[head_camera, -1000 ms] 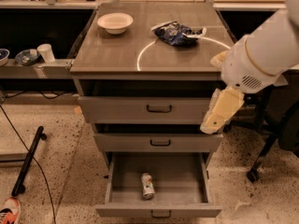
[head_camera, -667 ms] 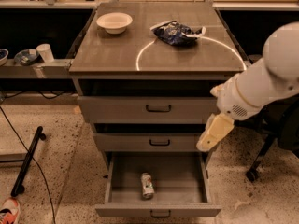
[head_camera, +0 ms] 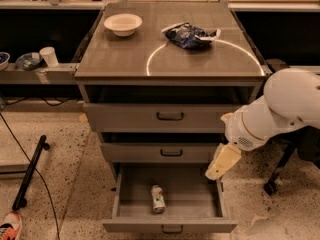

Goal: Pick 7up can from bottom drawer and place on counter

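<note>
The 7up can (head_camera: 158,198) lies on its side in the open bottom drawer (head_camera: 170,226), near the middle of its floor. The counter (head_camera: 120,59) is the cabinet top with a thin white circle on it. My gripper (head_camera: 223,162) hangs from the white arm at the right, cream-coloured and pointing down-left. It is over the drawer's right edge, above and to the right of the can, apart from it.
A white bowl (head_camera: 123,23) and a dark blue snack bag (head_camera: 190,35) sit on the counter. The two upper drawers (head_camera: 170,117) are shut. A side shelf at the left holds a cup (head_camera: 49,56) and small dishes. A black pole (head_camera: 29,174) lies on the floor.
My arm and gripper have moved down and left, from beside the top drawer to the right edge of the open bottom drawer. The can has not moved.
</note>
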Tool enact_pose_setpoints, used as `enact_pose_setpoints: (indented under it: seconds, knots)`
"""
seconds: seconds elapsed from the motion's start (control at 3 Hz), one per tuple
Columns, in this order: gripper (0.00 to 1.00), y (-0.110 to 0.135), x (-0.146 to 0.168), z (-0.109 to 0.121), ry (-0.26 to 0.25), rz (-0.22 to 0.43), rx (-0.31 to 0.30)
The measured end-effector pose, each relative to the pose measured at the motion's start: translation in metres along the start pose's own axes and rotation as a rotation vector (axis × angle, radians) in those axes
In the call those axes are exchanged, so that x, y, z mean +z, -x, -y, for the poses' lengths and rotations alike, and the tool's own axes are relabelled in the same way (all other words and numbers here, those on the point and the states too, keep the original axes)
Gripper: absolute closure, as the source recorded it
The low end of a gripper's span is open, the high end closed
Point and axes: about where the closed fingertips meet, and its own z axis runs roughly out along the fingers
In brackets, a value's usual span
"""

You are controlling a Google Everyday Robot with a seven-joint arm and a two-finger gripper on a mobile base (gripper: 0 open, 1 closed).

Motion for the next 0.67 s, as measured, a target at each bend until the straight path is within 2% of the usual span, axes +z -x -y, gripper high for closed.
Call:
enact_pose_setpoints:
  seconds: [0.33,0.67]
  knots:
    - [0.00,-0.013,0.027,0.008,0.012,0.040,0.078]
    - [0.00,-0.058,0.124,0.007,0.055,0.171,0.280]
